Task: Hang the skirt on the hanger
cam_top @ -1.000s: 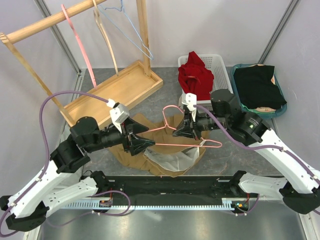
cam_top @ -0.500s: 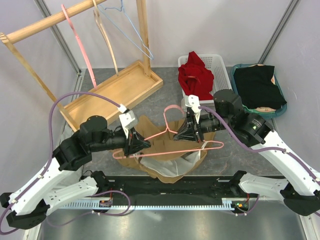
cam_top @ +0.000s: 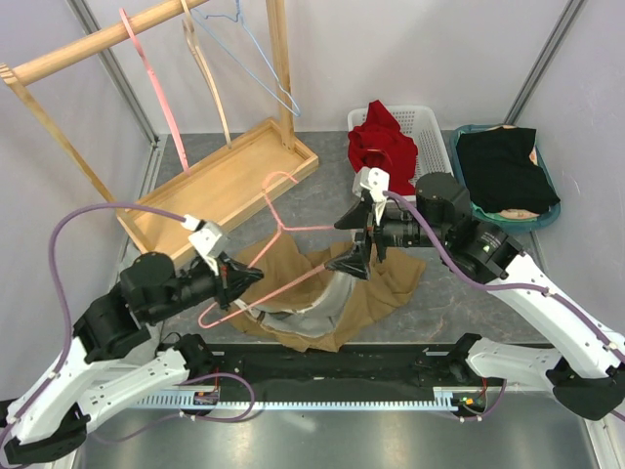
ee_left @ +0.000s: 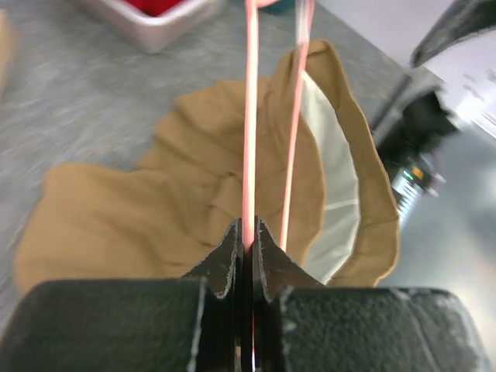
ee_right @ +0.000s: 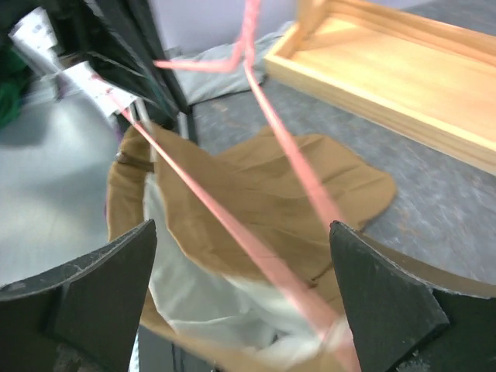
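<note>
Two claws work over the grey bench (cam_top: 449, 303). The left claw (cam_top: 237, 279) is pinched shut on a thin pink hanger (cam_top: 308, 227); from the left wrist, its fingers (ee_left: 225, 260) press together on one wire of the hanger (ee_left: 249, 116), with a second wire running just beside it. The hanger lies tilted, its hook pointing toward the wooden rack tray (cam_top: 234, 171) and its lower bar reaching across to the skirt (cam_top: 386, 288).

The right claw (cam_top: 354, 241) stands wide, gripping nothing, and hovers well above the skirt. Its wrist view shows both fingers (ee_right: 93, 291) spread apart, with the hanger wires (ee_right: 287, 147) crossing between them, above the cloth.

The skirt, tan with a pale lining (ee_right: 194, 302) showing at its open waist, lies crumpled on the bench between the two arms. Whether the hanger's bar passes inside that opening cannot be told.

A white basket (cam_top: 425, 132) holds a red garment (cam_top: 381, 147); beside it, a teal bin (cam_top: 464, 137) holds a black garment (cam_top: 503, 166).
</note>
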Motion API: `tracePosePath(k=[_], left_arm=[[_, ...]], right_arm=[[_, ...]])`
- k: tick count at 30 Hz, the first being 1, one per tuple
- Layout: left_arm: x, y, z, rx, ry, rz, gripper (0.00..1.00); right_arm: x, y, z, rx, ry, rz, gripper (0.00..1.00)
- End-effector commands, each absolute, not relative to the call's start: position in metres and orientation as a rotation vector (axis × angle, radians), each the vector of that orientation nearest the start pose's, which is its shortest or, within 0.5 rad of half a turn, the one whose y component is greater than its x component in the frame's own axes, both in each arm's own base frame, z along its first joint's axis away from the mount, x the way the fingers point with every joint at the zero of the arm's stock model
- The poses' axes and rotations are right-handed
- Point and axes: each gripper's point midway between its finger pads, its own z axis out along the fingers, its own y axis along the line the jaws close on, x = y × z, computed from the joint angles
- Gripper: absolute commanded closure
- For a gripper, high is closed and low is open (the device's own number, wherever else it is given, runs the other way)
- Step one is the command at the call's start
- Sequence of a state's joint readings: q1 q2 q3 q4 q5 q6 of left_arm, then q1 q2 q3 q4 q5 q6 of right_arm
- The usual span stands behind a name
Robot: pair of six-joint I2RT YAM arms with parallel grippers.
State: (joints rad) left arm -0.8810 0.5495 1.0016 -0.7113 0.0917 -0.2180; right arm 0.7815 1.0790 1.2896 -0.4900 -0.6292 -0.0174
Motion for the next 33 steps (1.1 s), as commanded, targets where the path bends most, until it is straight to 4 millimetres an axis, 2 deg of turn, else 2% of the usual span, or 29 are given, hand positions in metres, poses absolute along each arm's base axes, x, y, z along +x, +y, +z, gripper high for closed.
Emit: tracePosePath(k=[1, 3, 7, 8, 11, 13, 14, 20, 26, 33], left_arm=[[0.150, -0.130, 0.324, 0.312, 1.785, -0.638, 0.98], [0.151, -0.115, 0.326, 0.255, 1.787, -0.590, 0.98], [0.146, -0.081, 0.311, 0.169, 1.839, -0.475, 0.98], [0.145, -0.075, 0.307, 0.146, 1.850, -0.457, 0.98], [0.141, -0.068, 0.301, 0.114, 1.844, -0.460, 0.98], [0.140, -0.065, 0.304, 0.106, 1.828, -0.468, 0.98], [0.139, -0.061, 0.304, 0.098, 1.819, -0.461, 0.98], [0.146, -0.041, 0.294, 0.011, 1.837, -0.345, 0.98], [0.151, -0.024, 0.301, -0.071, 1.786, -0.278, 0.98], [0.150, 0.013, 0.329, -0.240, 1.661, -0.210, 0.98]], right_arm=[[0.186, 0.289, 0.375, -0.934, 1.569, 0.972, 0.02], [0.192, 0.284, 0.374, -0.882, 1.589, 0.937, 0.02], [0.196, 0.278, 0.363, -0.814, 1.636, 0.917, 0.02], [0.195, 0.276, 0.355, -0.804, 1.658, 0.922, 0.02], [0.193, 0.274, 0.338, -0.789, 1.696, 0.928, 0.02], [0.191, 0.275, 0.329, -0.777, 1.720, 0.943, 0.02], [0.190, 0.275, 0.318, -0.778, 1.747, 0.946, 0.02], [0.184, 0.275, 0.287, -0.751, 1.833, 0.987, 0.02], [0.183, 0.274, 0.273, -0.729, 1.867, 0.995, 0.02], [0.187, 0.276, 0.265, -0.709, 1.898, 0.991, 0.02]])
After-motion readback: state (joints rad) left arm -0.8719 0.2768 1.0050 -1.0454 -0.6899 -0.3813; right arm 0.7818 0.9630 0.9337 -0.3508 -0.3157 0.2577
